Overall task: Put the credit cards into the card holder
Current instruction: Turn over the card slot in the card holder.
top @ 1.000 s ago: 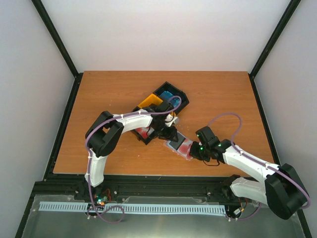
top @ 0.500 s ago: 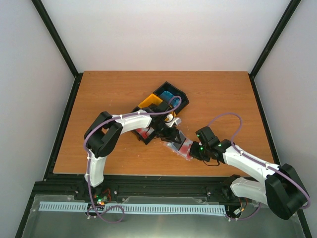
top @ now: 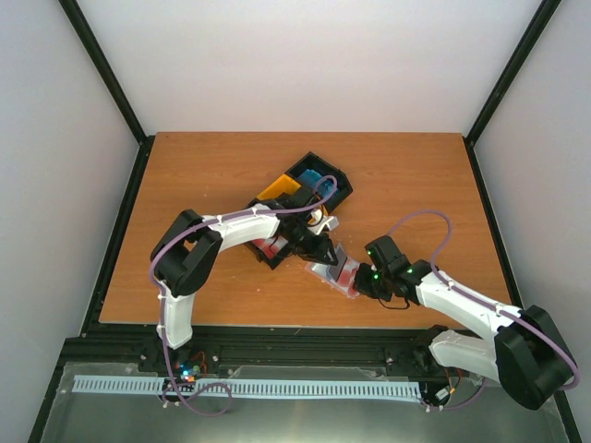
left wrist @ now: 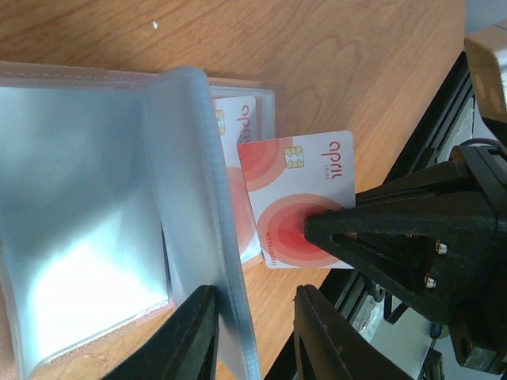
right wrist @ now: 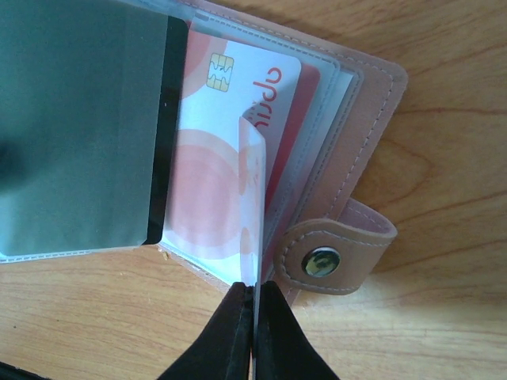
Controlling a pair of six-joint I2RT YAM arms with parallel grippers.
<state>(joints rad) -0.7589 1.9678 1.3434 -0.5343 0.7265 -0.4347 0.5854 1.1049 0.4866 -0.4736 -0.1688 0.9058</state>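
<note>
**Top external view: both grippers at the open holder**

Seen from above, the holder lies open on the table, near the front edge and just in front of the bins. The left gripper is down at the holder's far side. The right gripper is at its near right corner. Compared with a second ago, the left arm's elbow has swung out to the left and its gripper has slid closer over the holder. The right arm and the holder have not moved.

Left wrist view: two black fingers stand a little apart. The edge of a raised leaf of clear plastic sits between them, close against the left-hand finger, and is not pinched. Beyond it, a red-and-white card with a gold chip is held at an angle by the right gripper, one end over bare table. The right gripper's black tip overlaps the card's lower edge. A second card of the same kind sits in a pocket behind.

Right wrist view: the fingers are pressed together on a red-and-white card standing on edge. Under it lies another red-and-white card, and to the left a dark card sits in a pocket. The strap's snap stud lies just right of the fingers.
</note>
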